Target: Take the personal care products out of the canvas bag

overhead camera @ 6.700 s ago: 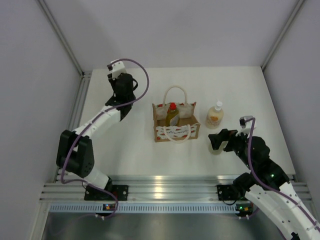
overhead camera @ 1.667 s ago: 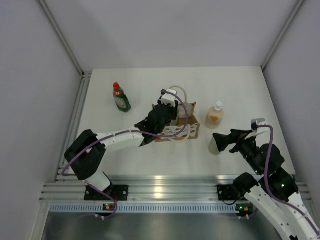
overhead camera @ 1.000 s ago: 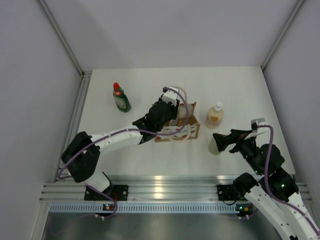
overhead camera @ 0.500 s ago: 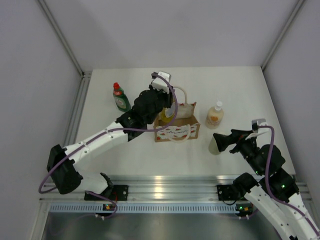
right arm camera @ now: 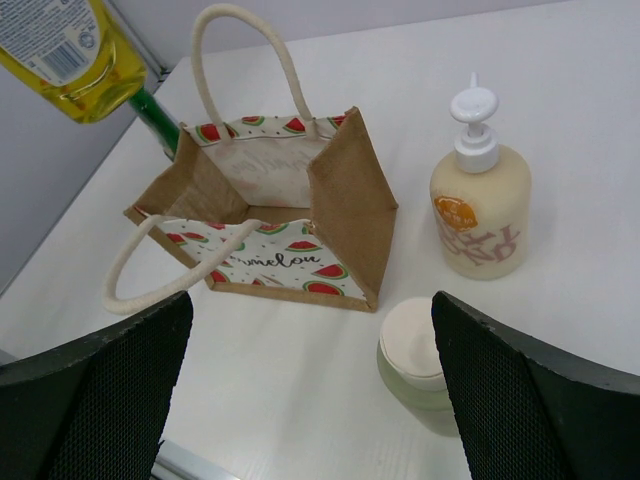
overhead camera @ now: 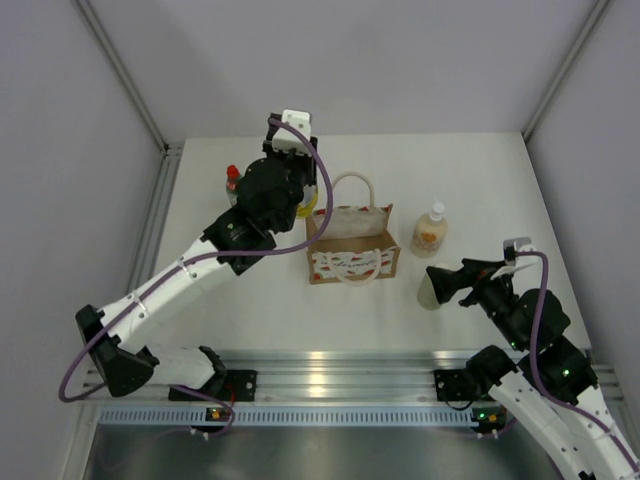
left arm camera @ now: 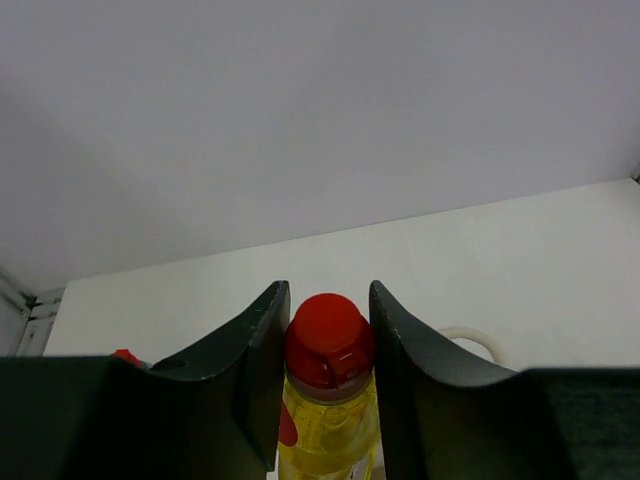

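Left wrist view first: the left gripper is clamped narrow on the red cap of the yellow bottle. One finger presses each side of the cap, and the bottle hangs straight down between them.

From the right wrist camera I see that same bottle's lower half in the top left corner. It is clear of the table and hangs out past the bag's far left corner.

The canvas bag stands upright mid-table with its mouth open to the camera. I can see pale lining inside, a watermelon print along the rim and front panel, and one cream handle standing up at the back. The other handle sticks out forward, clear of the table.

The dark green bottle stands just behind the bag's left corner. Overhead I only catch its red cap beside the left arm, which covers the rest.

On the right, the cream pump bottle stands upright beside the bag's brown side wall, near it but not touching. The pale green bottle with the white cap stands in front of the pump bottle, closer to my right arm.

The right gripper has its jaws spread wide and grips nothing. In the wrist view the pale green bottle sits low between the two fingers, apart from both.
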Controlling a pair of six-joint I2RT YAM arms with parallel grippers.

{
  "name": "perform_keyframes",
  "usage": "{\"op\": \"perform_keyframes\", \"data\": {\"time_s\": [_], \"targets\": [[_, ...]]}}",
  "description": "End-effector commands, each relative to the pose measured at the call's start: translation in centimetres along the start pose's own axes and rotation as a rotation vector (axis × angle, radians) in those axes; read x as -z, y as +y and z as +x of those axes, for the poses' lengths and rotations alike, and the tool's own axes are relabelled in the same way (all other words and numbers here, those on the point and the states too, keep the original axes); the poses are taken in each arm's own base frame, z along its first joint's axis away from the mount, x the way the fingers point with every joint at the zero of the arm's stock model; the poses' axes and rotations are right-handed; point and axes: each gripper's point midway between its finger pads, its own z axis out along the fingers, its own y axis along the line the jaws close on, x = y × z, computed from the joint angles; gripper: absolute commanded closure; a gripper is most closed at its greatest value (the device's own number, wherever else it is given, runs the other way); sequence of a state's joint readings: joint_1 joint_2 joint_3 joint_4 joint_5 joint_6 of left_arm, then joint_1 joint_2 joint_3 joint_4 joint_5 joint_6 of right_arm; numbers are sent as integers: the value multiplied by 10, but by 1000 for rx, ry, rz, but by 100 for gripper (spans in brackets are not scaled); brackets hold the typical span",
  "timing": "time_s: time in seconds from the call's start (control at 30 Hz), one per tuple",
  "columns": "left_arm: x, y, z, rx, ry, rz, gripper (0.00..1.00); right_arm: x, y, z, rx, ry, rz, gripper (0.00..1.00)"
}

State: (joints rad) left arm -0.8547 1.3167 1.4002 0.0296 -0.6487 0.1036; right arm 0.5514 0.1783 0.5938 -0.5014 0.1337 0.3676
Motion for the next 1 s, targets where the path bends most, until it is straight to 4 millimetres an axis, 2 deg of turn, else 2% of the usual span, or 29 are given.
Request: {"op": "perform_keyframes", "data": {"time_s": [0.0, 0.17, 0.2, 0.3, 0.33, 0.43, 0.73, 0.97], "targets": [[19, 48, -68, 89, -159, -133, 100, -1, -2, -5, -3, -29, 11, 1], [24, 66, -45, 154, -140, -169, 100, -1, -2, -5, -3, -28, 9, 1], [22, 73, -32, 148, -123, -186, 100, -1, -2, -5, -1, -28, 8, 0], [28, 86, -22, 182, -129, -218, 100, -2, -1, -4, -1, -23, 5, 1], [28, 85, -8, 171, -110, -217, 100, -2, -1, -4, -1, -22, 7, 1], [32, 91, 10, 171, -105, -241, 100, -2, -1, -4, 0, -19, 8, 0], [47, 102, 60, 181, -111, -290, 100, -3, -2, -3, 0, -15, 10, 1], [52, 102, 100, 222, -108, -300, 100, -3, 0, -2, 0, -13, 0, 0]]}}
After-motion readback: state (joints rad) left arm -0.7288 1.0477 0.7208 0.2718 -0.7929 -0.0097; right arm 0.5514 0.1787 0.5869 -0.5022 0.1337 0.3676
